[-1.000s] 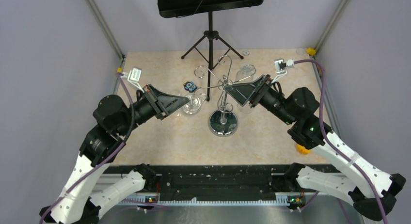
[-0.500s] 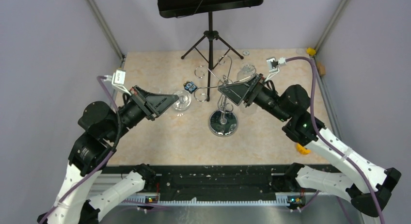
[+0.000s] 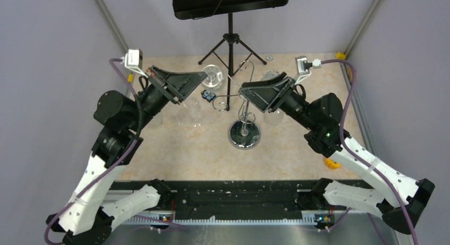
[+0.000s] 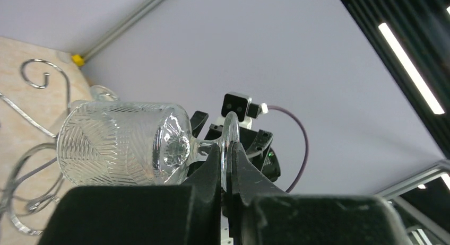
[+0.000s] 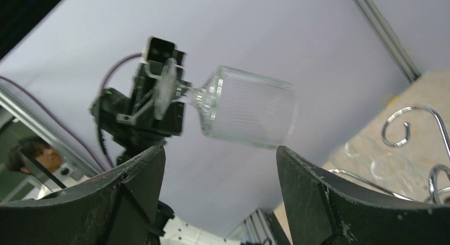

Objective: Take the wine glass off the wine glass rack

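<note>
Twin black-and-white arms with purple cabling

The left arm (image 3: 114, 111) and right arm (image 3: 325, 113) match: glossy white shells on the lower links, then bulky matte black round joints, with a small green light (image 3: 327, 132) on one right-arm joint. A purple cable (image 4: 303, 127) runs along each arm to a small white camera (image 3: 132, 57) box at the wrist. The left pincer (image 3: 204, 77) and right pincer (image 3: 242, 90) are black, their broad wedge-shaped fingers tapering to narrow tips.

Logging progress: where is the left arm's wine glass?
Top view: the wine glass is held upside down, left of the wine glass rack, its foot pinched in the left gripper's jaws.
</note>
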Controlling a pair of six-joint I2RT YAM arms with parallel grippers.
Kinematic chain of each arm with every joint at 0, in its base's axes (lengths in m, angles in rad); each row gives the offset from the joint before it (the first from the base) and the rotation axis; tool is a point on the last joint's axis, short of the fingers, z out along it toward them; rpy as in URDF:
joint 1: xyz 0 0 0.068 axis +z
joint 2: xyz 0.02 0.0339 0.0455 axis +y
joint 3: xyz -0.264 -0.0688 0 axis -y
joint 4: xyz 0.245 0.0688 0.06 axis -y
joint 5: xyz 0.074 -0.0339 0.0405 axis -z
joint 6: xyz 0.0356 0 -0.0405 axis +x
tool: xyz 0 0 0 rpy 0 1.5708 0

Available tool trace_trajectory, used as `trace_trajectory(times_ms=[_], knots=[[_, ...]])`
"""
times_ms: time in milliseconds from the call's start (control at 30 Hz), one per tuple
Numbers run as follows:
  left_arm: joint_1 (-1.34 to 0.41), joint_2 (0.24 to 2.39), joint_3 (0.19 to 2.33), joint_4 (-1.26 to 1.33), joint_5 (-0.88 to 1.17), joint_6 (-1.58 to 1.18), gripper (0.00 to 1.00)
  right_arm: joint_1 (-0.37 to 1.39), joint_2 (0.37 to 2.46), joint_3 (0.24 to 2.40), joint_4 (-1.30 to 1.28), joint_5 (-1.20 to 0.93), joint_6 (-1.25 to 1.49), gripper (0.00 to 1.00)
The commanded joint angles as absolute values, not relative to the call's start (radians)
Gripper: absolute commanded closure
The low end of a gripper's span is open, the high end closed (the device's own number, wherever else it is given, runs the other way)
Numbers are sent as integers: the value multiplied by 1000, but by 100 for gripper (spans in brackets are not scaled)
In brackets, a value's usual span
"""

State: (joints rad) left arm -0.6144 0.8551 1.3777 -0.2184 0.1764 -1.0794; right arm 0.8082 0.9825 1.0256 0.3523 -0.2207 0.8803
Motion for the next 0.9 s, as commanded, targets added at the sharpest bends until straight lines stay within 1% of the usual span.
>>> trace_trajectory(times_ms=[0, 100, 200, 267, 500, 600, 700, 867], knots=[[-614, 880, 1341, 132, 196, -1240, 100, 799, 939, 991, 576, -149, 932, 22], [-613, 887, 1328, 207, 196, -1296, 100, 800, 932, 976, 590, -108, 957, 20], [-613, 891, 1316, 260, 198, -1354, 100, 799, 931, 958, 614, -77, 993, 13], [-613, 895, 1299, 311, 213, -1402, 100, 800, 937, 947, 650, -76, 1012, 11], [-613, 947, 1245, 476, 306, -1606, 100, 799, 1002, 953, 783, -160, 1075, 10], [-613, 964, 1208, 555, 323, -1682, 100, 800, 1032, 950, 900, -216, 1091, 13], [-613, 986, 1198, 627, 348, -1733, 100, 800, 1056, 937, 1033, -266, 1102, 18], [-613, 996, 1182, 683, 356, -1788, 100, 800, 1067, 917, 1201, -317, 1107, 32]])
